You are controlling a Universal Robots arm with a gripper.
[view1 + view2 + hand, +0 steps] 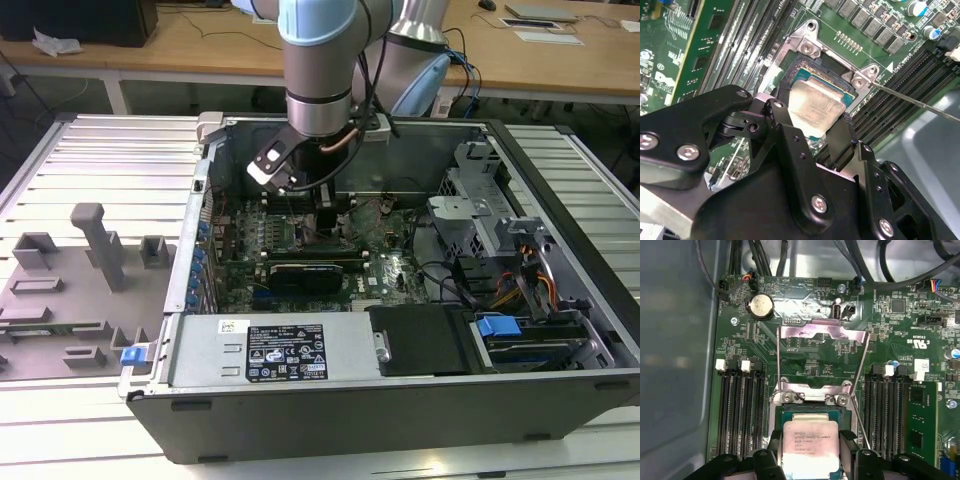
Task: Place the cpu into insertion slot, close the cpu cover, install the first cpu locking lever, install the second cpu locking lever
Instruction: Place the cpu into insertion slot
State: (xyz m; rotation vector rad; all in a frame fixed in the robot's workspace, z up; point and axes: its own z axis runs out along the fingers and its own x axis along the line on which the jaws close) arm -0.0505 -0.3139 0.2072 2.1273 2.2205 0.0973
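Motherboard: 1 hand prob. gripping 1 cpu at insertion slot; cpu cover open.

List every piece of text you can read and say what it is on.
On the cpu: lines of grey print, too small to read.
On the power-supply label: dense print, too small to read.
On the motherboard: a large white UL mark; other white markings, too small to read.

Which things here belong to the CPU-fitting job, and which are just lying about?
Job: cpu, held in pincer; insertion slot; cpu cover, raised; locking levers.
Lying about: coin battery; memory slots; power supply; grey fixture tray.
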